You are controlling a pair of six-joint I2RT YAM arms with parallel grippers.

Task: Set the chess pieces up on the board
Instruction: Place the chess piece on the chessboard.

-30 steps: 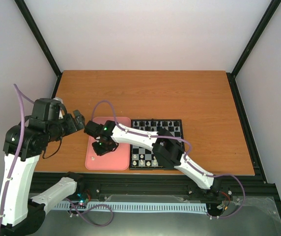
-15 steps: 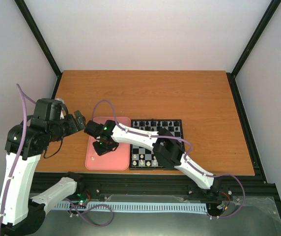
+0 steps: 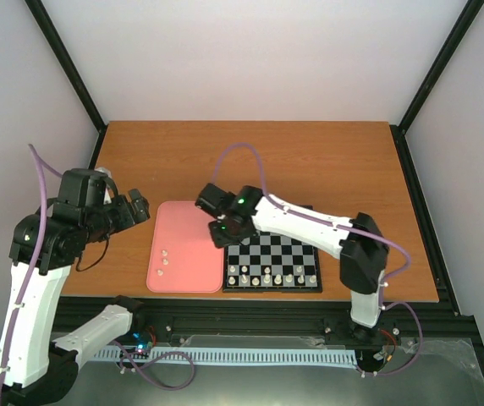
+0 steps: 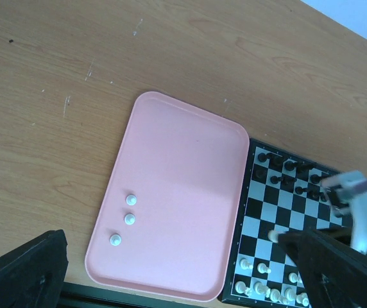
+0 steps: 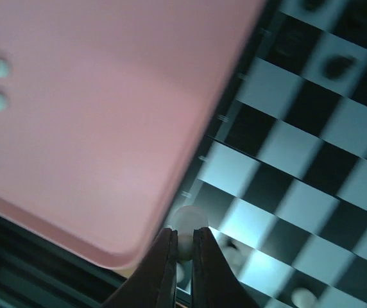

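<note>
- Two arms are in the overhead view. The right arm (image 3: 310, 227) reaches from its base at the near right, elbow bent over the bare table to the board's right and forearm lying leftward across the far rows.
- Its right gripper (image 3: 223, 230) hangs over the far-left corner of the board (image 3: 284, 249), close to the edge of the pink tray (image 3: 187, 228).
- The left arm (image 3: 35, 254) stands raised at the left, and the left gripper (image 3: 136, 207) points toward the tray from above the bare wooden table (image 3: 310, 161).
- The right wrist view best shows the grip: the thin fingers (image 5: 165, 256) are pinched almost together on one small cream-white piece (image 5: 187, 221), held above the line where tray and board meet.
- The left wrist view shows the left gripper's dark fingers (image 4: 26, 269) spread to the frame's two bottom corners, jaws wide apart and holding nothing.
- That view also makes clear the three white pieces (image 4: 129, 219) lying in a short line near the tray's near-left corner, and the black pieces (image 4: 280, 163) on the board's far rows, which the right arm largely hides from above.
- A row of white pieces (image 3: 272, 277) lines the board's near edge.
</note>
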